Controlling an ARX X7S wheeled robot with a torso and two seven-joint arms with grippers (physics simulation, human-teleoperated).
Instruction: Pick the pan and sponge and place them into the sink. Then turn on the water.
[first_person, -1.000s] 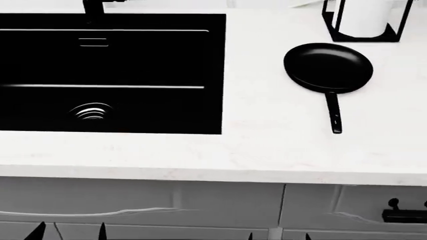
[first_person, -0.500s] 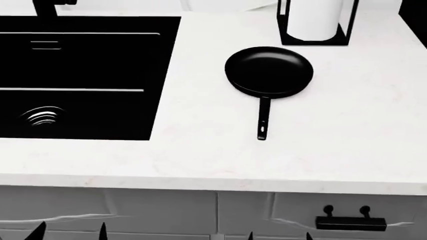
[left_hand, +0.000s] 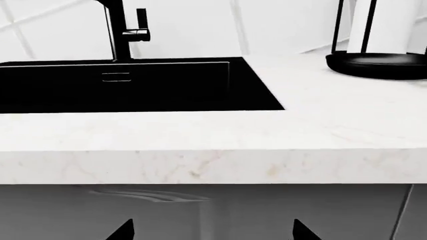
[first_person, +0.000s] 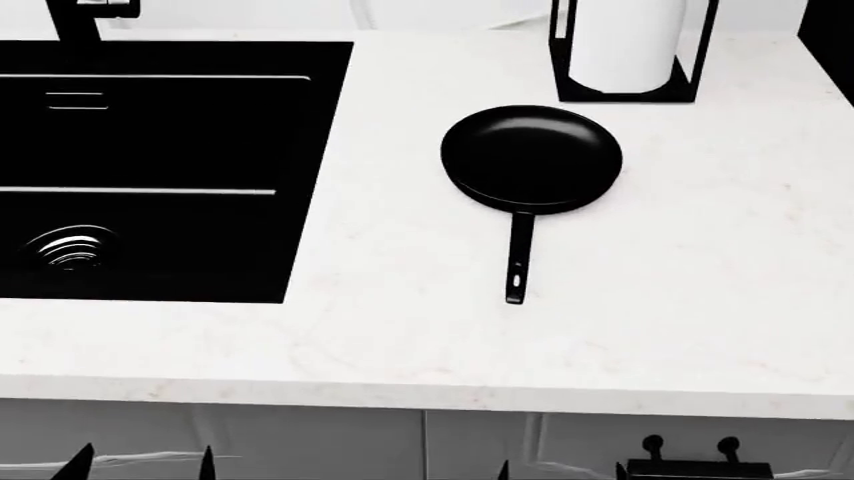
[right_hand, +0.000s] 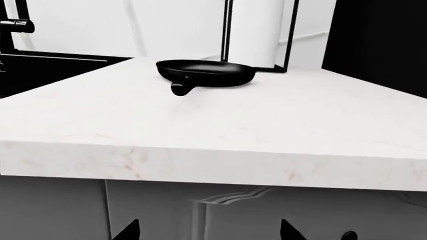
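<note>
The black pan lies on the white counter to the right of the sink, its long handle pointing to the front edge. It also shows in the right wrist view and in the left wrist view. The black sink is at the left with its ringed drain and overflow slot. No sponge is in view and no water runs. My left gripper and right gripper are open and empty, low in front of the cabinet, below counter height.
The black faucet with its side lever stands behind the sink. A paper towel roll in a black wire holder stands just behind the pan. A black drawer handle is on the cabinet front below. A dark wall bounds the counter's right end.
The head view has swung to the right: the sink has slid to the left of the view and the pan has come to the middle. The pan itself has not moved on the counter.
</note>
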